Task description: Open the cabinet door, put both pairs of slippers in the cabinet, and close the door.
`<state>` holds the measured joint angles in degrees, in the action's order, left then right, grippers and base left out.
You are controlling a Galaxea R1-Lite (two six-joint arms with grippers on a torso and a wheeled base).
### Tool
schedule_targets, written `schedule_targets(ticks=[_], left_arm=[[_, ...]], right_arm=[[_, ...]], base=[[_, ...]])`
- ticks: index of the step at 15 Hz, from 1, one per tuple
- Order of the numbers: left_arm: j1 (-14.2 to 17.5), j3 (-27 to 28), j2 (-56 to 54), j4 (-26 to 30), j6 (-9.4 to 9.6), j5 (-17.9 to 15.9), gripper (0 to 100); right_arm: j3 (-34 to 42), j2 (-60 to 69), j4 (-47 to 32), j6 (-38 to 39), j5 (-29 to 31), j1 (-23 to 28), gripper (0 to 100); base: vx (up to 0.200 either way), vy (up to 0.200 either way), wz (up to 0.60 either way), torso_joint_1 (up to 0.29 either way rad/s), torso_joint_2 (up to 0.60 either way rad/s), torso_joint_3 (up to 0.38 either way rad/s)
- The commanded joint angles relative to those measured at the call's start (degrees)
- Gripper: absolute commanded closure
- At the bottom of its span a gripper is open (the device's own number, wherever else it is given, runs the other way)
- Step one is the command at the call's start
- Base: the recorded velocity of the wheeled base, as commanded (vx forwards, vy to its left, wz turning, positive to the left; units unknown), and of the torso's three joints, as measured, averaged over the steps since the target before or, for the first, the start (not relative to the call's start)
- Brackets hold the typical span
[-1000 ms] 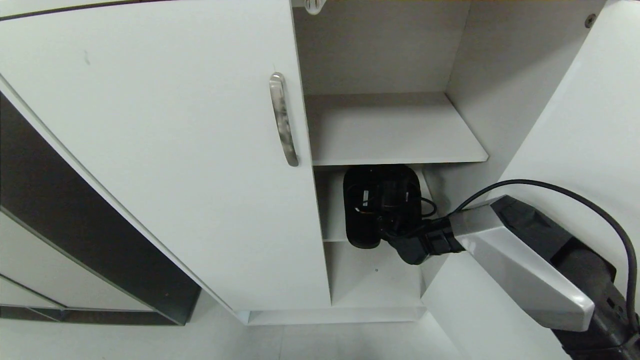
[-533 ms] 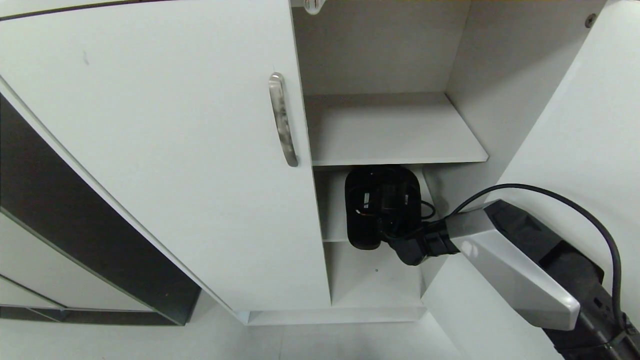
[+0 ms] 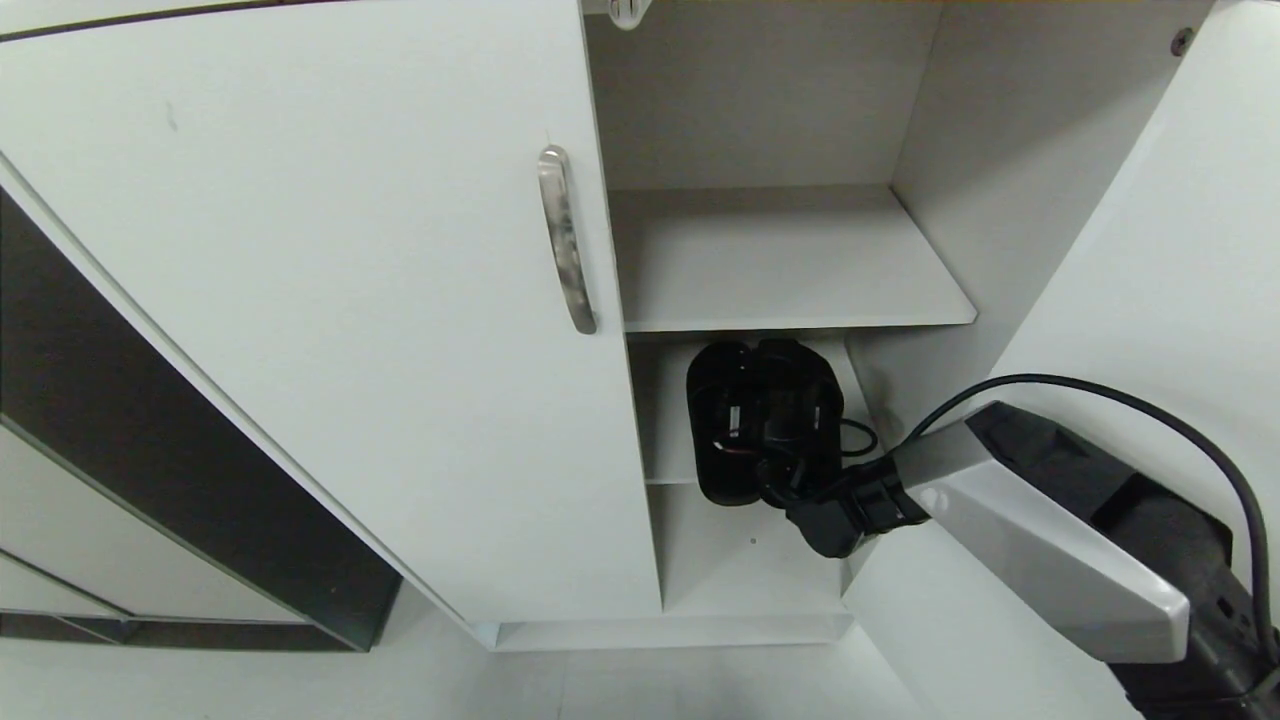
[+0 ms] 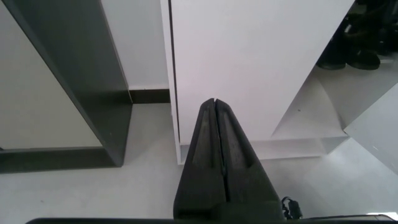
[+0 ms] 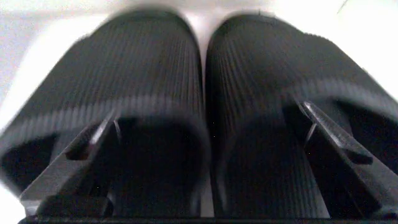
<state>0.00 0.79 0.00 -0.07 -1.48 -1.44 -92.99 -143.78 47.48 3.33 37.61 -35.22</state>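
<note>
Slippers at frame centre lie toes-inward just beyond the right hand, whose fingers are spread, released.

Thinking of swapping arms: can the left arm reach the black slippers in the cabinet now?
Probably not directly: the left arm's fingers face the closed door, and the right arm occupies the opening by the slippers.

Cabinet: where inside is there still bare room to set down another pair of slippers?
The upper shelf is bare from the closed left door to the right wall. The bottom compartment, beneath the middle shelf, is bare too. That middle shelf is crowded: black slippers and the right arm are there.
</note>
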Motion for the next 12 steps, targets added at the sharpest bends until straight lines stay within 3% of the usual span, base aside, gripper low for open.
schedule_targets(ticks=[1, 5, 8, 12], left_arm=[[0.00, 0.00, 0.09, -0.01, -0.02, -0.06, 100], [0.00, 0.00, 0.09, -0.01, -0.11, 0.03, 100], [0.00, 0.00, 0.09, -0.01, -0.37, -0.06, 100], [0.00, 0.00, 0.09, -0.01, -0.37, -0.14, 100]], right_arm=[[12.83, 8.25, 5.60, -0.52, 0.36, -2.31, 0], [35.86, 18.00, 18.79, -0.52, 0.27, -7.14, 0], [47.64, 21.52, 26.35, -0.43, 0.27, -11.63, 0], [49.66, 21.17, 28.63, 0.28, 0.18, -11.80, 0]], base=[[0.000, 0.000, 0.00, 0.000, 0.00, 0.000], [0.000, 0.000, 0.00, 0.000, 0.00, 0.000], [0.000, 0.000, 0.00, 0.000, 0.00, 0.000], [-0.200, 0.000, 0.00, 0.002, 0.00, 0.005]])
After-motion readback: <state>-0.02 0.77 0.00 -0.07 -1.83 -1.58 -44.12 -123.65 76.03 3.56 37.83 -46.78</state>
